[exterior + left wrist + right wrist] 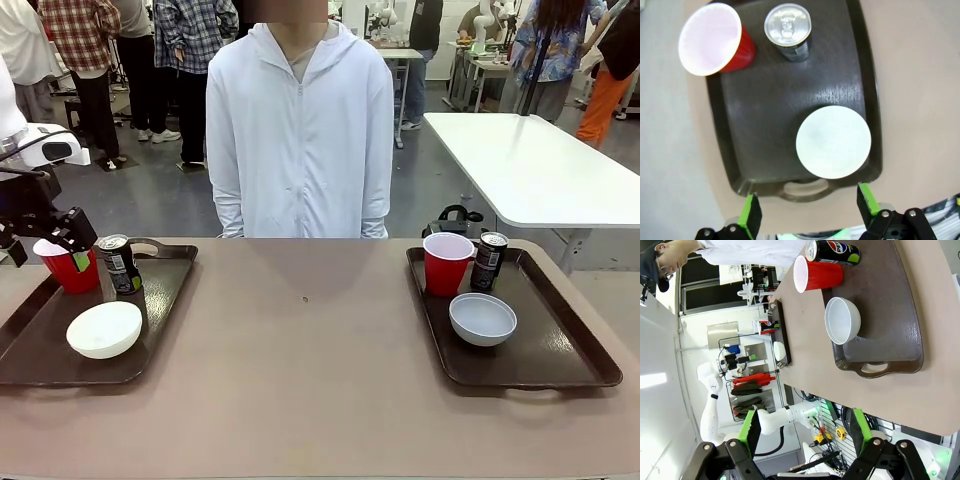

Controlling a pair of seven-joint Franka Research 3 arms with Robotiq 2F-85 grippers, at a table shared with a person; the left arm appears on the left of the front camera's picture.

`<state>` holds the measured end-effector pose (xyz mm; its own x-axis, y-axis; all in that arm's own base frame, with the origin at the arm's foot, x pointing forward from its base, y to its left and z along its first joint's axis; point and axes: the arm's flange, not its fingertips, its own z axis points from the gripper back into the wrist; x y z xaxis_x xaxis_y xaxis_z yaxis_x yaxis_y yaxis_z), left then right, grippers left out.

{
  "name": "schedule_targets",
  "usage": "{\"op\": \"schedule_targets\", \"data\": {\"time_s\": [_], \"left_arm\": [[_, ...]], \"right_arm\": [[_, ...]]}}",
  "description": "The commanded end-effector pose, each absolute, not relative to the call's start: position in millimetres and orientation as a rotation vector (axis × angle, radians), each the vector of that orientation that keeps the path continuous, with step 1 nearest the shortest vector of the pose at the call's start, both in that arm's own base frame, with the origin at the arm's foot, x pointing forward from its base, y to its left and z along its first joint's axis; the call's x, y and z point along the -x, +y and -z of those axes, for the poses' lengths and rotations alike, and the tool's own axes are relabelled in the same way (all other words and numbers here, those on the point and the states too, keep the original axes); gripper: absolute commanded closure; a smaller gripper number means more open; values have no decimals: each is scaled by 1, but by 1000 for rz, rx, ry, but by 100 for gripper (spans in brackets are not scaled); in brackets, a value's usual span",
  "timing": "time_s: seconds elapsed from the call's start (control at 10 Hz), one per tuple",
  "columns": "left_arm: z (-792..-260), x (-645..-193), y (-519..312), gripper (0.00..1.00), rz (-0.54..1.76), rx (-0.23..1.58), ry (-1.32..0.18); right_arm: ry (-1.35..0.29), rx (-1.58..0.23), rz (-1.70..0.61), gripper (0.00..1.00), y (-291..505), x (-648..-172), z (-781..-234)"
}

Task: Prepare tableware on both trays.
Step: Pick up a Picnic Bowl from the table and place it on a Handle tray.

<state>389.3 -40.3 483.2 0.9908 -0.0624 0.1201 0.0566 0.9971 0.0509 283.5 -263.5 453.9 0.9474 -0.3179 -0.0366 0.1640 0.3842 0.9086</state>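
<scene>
On the left tray [160,300], at the surface's left edge, a red cup [70,270] and a can [119,264] stand at the far end, with a white bowl [104,329] nearer. The right tray [560,350] holds another cup [446,263], can [489,260] and grey bowl [483,318]. The left claw [60,235] hangs spread nearer the robot than the left cup, empty. The right claw [802,427] is spread short of its tray. A person [300,130] stands at the far edge.

Each tray [160,300] [560,350]: cup [70,268] [446,263] left of can [118,264] [489,260], bowl [104,329] [483,318] nearer robot.

We see our white rounded left arm [30,145] ending in a black left gripper [807,210]; its fingers [751,212] carry bright green pads.
</scene>
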Motion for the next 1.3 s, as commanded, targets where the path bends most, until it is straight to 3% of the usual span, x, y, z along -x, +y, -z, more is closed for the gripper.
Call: {"op": "schedule_targets", "data": {"time_s": [0.0, 0.3, 0.5, 0.9, 1.2], "left_arm": [[-484, -390, -40, 0, 61, -46, -129], [-483, -389, -40, 0, 60, -47, -122], [-519, -395, -1, 0, -8, 177, -104], [-533, -358, 93, 0, -109, 525, -30], [-507, -353, 146, 0, -137, 797, 15]], "right_arm": [[-147, -1139, 307, 7, -262, -280, -454], [-147, -1139, 307, 7, -262, -280, -454], [-147, -1139, 307, 7, -262, -280, -454], [-147, -1139, 307, 7, -262, -280, -454], [-147, -1139, 307, 7, -262, -280, -454]]}}
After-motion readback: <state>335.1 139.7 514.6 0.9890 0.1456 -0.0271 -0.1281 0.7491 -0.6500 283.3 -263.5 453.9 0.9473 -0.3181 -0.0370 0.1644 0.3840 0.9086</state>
